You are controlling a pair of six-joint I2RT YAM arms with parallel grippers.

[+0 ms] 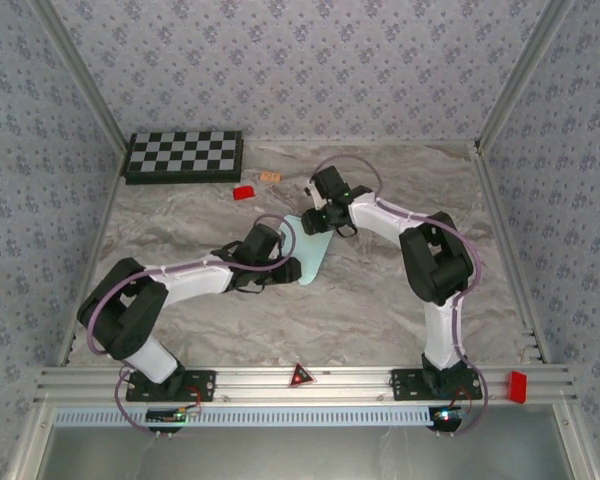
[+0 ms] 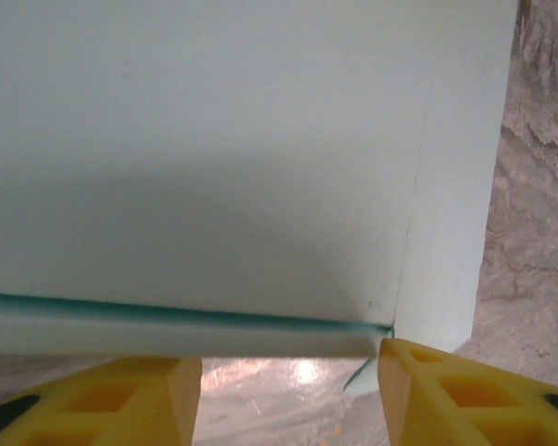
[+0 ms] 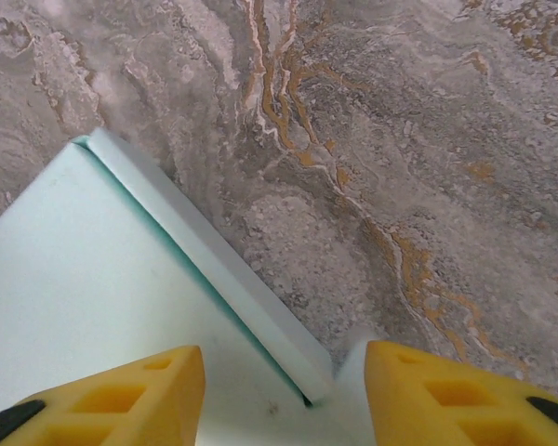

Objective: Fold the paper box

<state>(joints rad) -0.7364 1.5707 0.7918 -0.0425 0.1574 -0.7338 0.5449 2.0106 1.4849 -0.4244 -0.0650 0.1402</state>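
– Paper box (image 1: 310,258), that pale aqua die-cut sheet of thin card: what are the grippers doing to it?

– The left gripper (image 2: 288,372) is standing with its yellow fingers (image 2: 121,395) apart, gripping nothing. Bare table is showing in the gap, and a folded-up edge of the card is standing just past the tips at 12 o'clock. The right gripper (image 3: 284,372) is gaping too, its jaws hanging over a corner of the sheet without pinching it.

– Where is the paper box lying?

– Near the middle of the grey marbled table (image 1: 400,320), between the two wrists and seemingly flat. The black-and-white checkerboard (image 1: 185,156) is sitting well apart at 11 o'clock, with a small red block (image 1: 243,192) near it.

– What is threatening to go wrong?

– With both grippers loose, I'm guessing the springy flaps are wanting to fall open. A finger closing on one layer, or pushing sideways, could be sliding the light sheet across the smooth top or creasing it off the score.

– How is it looking?

– Barely formed, I'm judging. Two long flaps are folded up, a dark teal line is showing along each crease, and a faint score is running up the panel. Only low walls are standing.
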